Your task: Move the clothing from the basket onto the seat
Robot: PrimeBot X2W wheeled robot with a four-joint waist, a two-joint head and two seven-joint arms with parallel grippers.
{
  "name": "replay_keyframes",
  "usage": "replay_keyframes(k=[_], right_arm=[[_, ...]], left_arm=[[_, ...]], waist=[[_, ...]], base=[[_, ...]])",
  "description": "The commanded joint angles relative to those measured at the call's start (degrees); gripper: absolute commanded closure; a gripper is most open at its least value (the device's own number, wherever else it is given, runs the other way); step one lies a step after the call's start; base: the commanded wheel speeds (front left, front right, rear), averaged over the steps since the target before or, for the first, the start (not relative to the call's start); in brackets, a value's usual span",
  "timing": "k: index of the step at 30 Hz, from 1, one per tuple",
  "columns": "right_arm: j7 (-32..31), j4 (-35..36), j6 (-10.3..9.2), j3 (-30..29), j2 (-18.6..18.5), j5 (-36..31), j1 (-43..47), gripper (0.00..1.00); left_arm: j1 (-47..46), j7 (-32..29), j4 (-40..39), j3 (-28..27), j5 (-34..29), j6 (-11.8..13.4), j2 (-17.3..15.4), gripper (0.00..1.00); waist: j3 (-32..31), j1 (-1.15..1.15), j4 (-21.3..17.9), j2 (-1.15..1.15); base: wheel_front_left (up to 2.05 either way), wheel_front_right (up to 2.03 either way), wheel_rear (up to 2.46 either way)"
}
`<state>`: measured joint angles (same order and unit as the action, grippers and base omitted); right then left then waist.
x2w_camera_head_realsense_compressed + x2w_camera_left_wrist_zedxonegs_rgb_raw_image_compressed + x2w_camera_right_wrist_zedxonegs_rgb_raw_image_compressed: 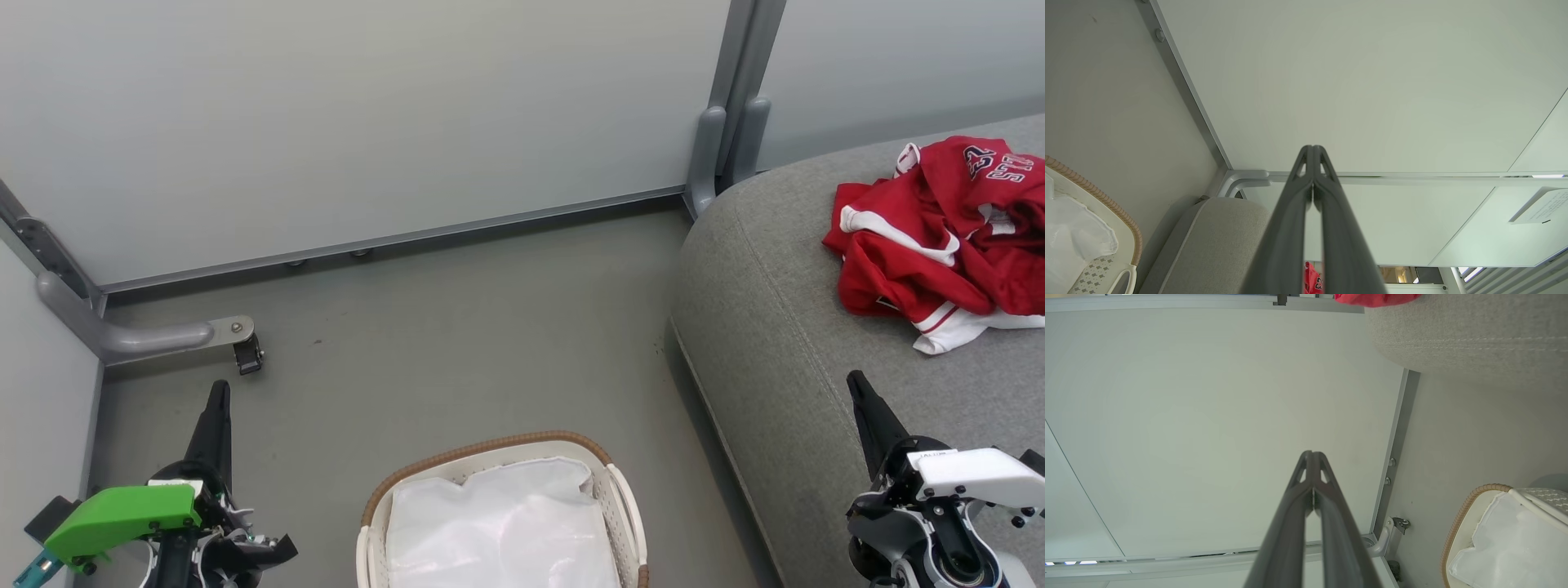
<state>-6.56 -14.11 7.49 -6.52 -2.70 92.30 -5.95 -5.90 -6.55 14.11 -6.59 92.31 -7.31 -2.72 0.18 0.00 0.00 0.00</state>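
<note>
Here, head view: the clothing (939, 237) lies as a crumpled red heap on the seat (784, 343), far right, partly cut off by the frame edge. No clear long axis, just a bunched pile. The right gripper (857, 385) sits low over the seat's near part, fingers together, holding nothing. The heap is ahead of its tips and slightly right. The left gripper (218, 392) is over the floor at the far side, fingers pressed together, empty, well apart from the heap. So the right arm is the nearer one. The basket (490, 449) stands between the two, showing only its white liner (498, 531); its near part is out of frame.

Left wrist view: fingers meet at the tips. The basket rim is at lower left, the seat corner is beside the fingers, and a scrap of red shows low between them.

Right wrist view: fingers closed tip to tip. The red heap is at the top edge on the seat and the basket is at lower right, with no red in it.

Judgement: transfer looks done unless the hidden part of the basket holds more.
</note>
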Motion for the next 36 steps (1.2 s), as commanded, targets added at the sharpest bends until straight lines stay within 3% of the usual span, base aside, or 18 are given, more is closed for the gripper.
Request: replay_keyframes(k=[1, 36], right_arm=[[-0.1, 0.2, 0.00, -0.1, -0.3, 0.2, -0.5, 1.00], [-0.1, 0.2, 0.00, -0.1, -0.3, 0.2, -0.5, 1.00]], left_arm=[[-0.7, -0.2, -0.1, -0.1, 0.1, -0.4, -0.3, 1.00], [-0.7, -0.2, -0.1, -0.1, 0.1, -0.4, -0.3, 1.00]], waist=[[0.0, 0.00, 0.0, 0.00], [0.0, 0.00, 0.0, 0.00]], base=[[0.00, 0.00, 0.00], [0.00, 0.00, 0.00]])
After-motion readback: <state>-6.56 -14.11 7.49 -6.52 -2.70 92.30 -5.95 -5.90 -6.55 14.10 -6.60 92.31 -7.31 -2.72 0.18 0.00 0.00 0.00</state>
